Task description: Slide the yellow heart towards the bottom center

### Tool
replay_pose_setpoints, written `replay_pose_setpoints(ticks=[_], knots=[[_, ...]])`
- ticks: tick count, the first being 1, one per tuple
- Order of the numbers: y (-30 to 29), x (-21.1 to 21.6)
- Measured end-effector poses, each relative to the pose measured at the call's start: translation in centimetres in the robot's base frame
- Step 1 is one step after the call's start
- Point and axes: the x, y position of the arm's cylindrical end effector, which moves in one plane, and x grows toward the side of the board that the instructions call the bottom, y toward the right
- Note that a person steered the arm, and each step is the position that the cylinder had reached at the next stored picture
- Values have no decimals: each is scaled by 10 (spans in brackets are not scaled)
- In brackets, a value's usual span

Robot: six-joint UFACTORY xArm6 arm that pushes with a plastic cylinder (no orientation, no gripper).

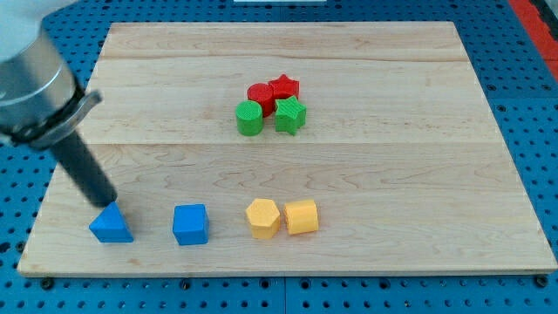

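Observation:
Two yellow blocks sit side by side near the view's bottom centre. The right one (pixel 302 216) looks like the yellow heart, and the left one (pixel 262 218) looks like a hexagon; they touch. My tip (pixel 106 203) is far to their left, at the top edge of the blue triangle (pixel 111 225), touching it or nearly so. The dark rod slants up to the view's upper left.
A blue cube (pixel 190 224) sits between the blue triangle and the yellow blocks. A cluster above centre holds a red star (pixel 285 85), a red round block (pixel 260 94), a green cylinder (pixel 249 118) and a green star (pixel 290 114). The wooden board (pixel 436 174) lies on blue pegboard.

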Motion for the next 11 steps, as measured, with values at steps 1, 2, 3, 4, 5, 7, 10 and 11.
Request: replay_pose_setpoints(ticks=[1,2,3,4,5,7,10,11], knots=[[93,-1],[168,3],[178,12],[203,20],[257,24],[290,50],[194,68],[234,51]])
